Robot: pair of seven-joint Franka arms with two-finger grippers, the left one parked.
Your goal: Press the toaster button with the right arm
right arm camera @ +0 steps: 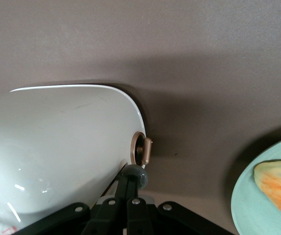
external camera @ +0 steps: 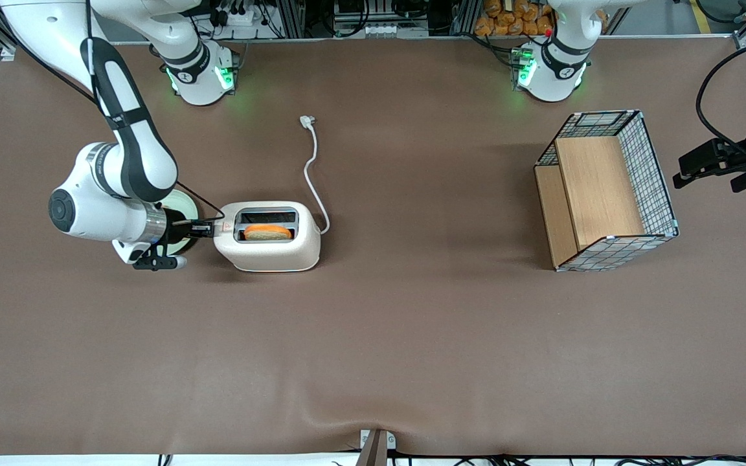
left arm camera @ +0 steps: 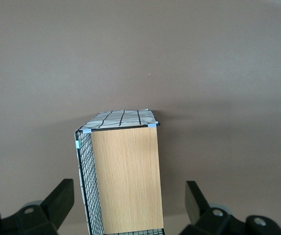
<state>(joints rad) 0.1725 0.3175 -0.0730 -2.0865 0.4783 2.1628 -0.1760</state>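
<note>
**Button press being lined up at the toaster's short end**

The toaster (external camera: 268, 244) is sitting on the brown surface (external camera: 412, 336) toward the working arm's end, with toast (external camera: 268, 232) showing in its slot and the cord (external camera: 311, 175) trailing away from the front camera. The right arm (external camera: 120, 188) is being held low and angled steeply down, and its pincer (external camera: 208, 228) is being pointed at the short end nearest the red sticker (external camera: 225, 226).

In the wrist view the pincer (right arm camera: 131, 182) is being shown with fingers pressed together, tips touching or just short of the pale grey button (right arm camera: 136, 172); which cannot be told. A copper dial (right arm camera: 141, 149) is sitting just beside it.

Judged advice:
- The push is best being driven straight along the button's travel, fingers closed.
- The dial is to be avoided.
- The light toaster could be shoved along, so force is best being applied slowly.
- The green plate (right arm camera: 258, 196) beside the wrist is to be cleared.
</note>
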